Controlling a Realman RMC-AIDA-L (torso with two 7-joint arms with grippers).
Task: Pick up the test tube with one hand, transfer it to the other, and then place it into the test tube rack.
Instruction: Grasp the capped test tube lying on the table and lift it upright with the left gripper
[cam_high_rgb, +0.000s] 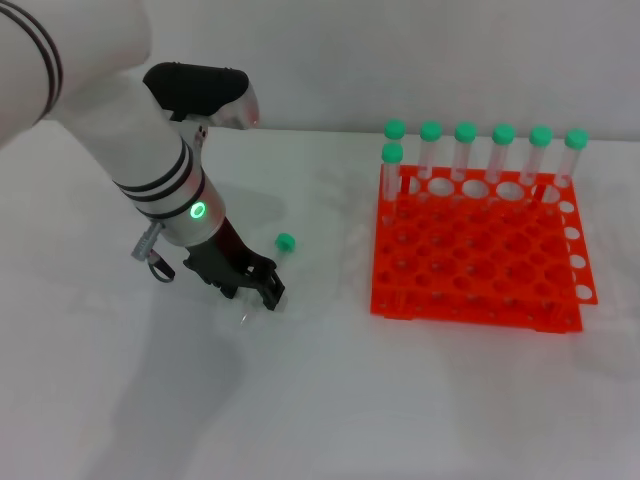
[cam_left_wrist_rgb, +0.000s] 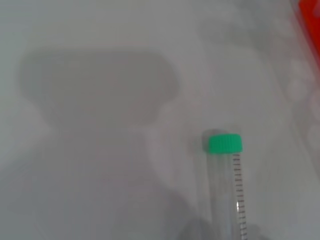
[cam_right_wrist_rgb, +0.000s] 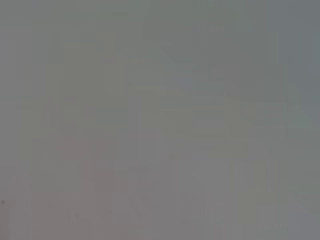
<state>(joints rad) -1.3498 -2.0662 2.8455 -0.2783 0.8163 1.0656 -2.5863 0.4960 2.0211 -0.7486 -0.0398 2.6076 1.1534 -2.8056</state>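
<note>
Left gripper (cam_high_rgb: 258, 287): low over the white table (cam_high_rgb: 320, 400), at the end of the left arm (cam_high_rgb: 150, 170) that reaches in from the upper left of the head view, a green light (cam_high_rgb: 198, 211) glowing on its wrist; the black fingers point down toward the table and sit around the lower part of the tube, but whether they are spread or pressed onto it cannot be told.
Tube (cam_left_wrist_rgb: 227, 190): lying on the table, clear with printed marks along its side; its green cap (cam_high_rgb: 286, 241) shows just beyond the gripper in the head view, pointing away toward the rack side, and the body runs back under the fingers.
Table: plain white, with the arm's soft shadow across it in the left wrist view.
Rack (cam_high_rgb: 470, 250): bright orange-red, standing on the table to the right, well apart from the gripper; its top is a grid of round holes, most of them open.
Tubes in rack (cam_high_rgb: 465, 150): seven green-capped tubes stand upright along the rack's far edge, six in the back row and one just in front at the left corner.
Right gripper: not seen; its wrist view shows only plain grey.
</note>
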